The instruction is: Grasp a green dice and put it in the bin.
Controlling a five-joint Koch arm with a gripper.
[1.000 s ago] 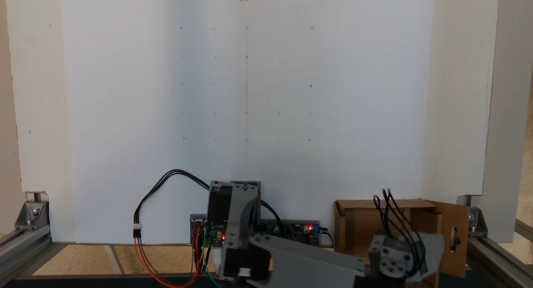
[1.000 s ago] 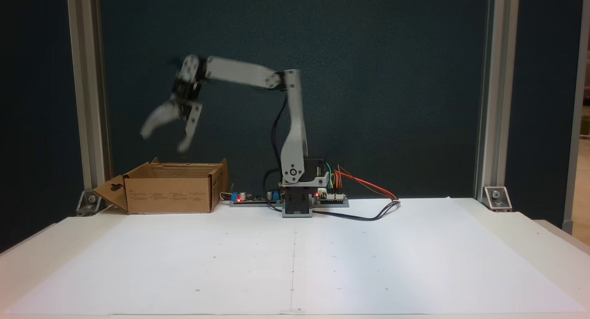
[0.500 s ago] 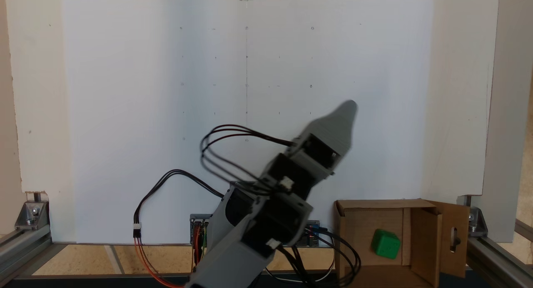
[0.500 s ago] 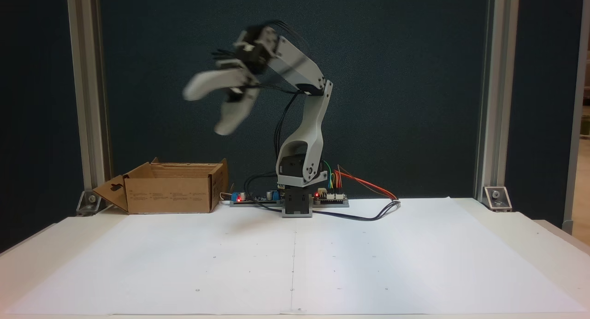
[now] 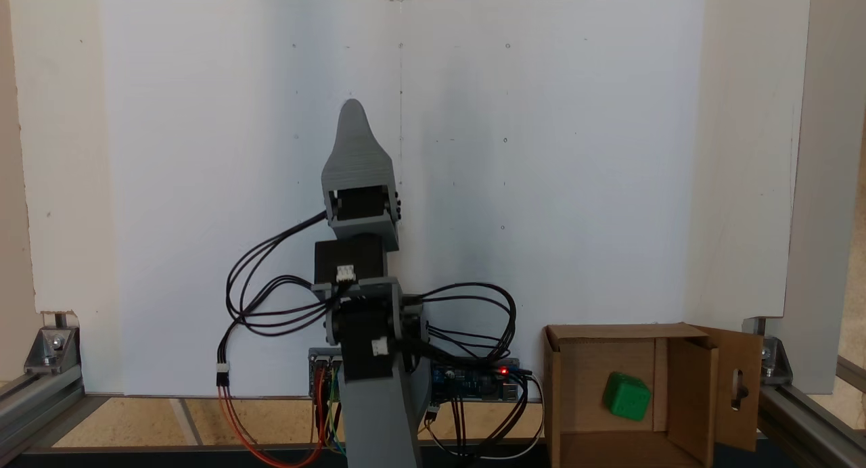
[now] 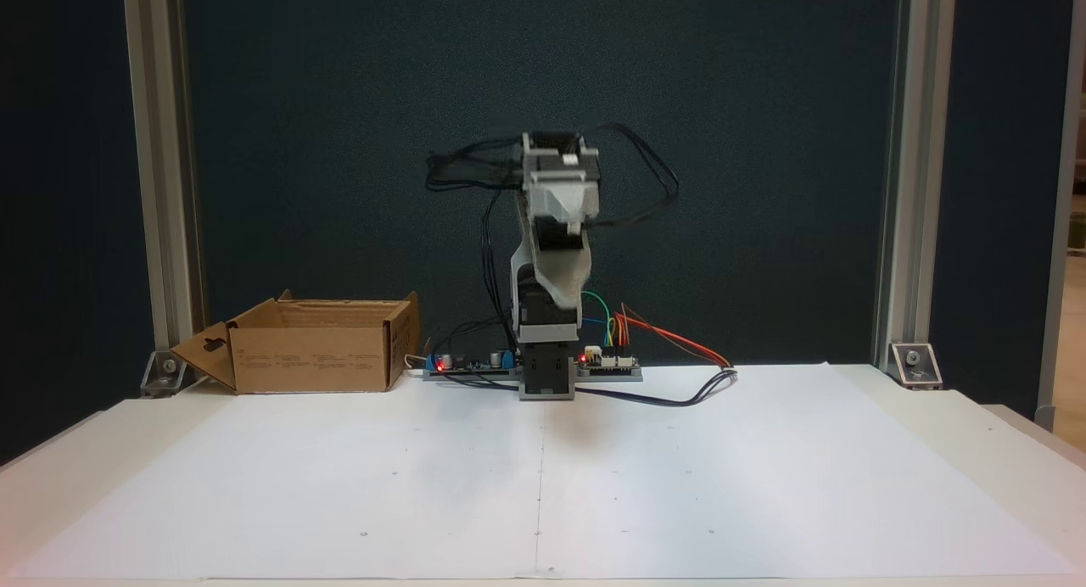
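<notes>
The green dice (image 5: 627, 395) lies inside the bin (image 5: 612, 332), a brown cardboard box with open flaps, at the lower right of a fixed view. In the other fixed view the bin (image 6: 310, 355) stands at the left by the back wall, and its walls hide the dice. My gripper (image 5: 352, 111) is raised over the white sheet in front of the arm's base, well away from the bin and holding nothing. Seen head-on, my gripper (image 6: 567, 292) points toward the camera and downward. Its jaws overlap, so the gap between them is unclear.
The arm's base and circuit boards (image 6: 543, 366) sit at the back centre, with loose black, red and orange cables (image 6: 679, 349) trailing right. Aluminium frame posts (image 6: 899, 180) stand at both back corners. A white paper sheet (image 6: 543, 485) covers the table.
The arm has swung from above the bin back to the centre, over its base, and folded. The green dice, dropped a second ago, now rests still inside the bin.
</notes>
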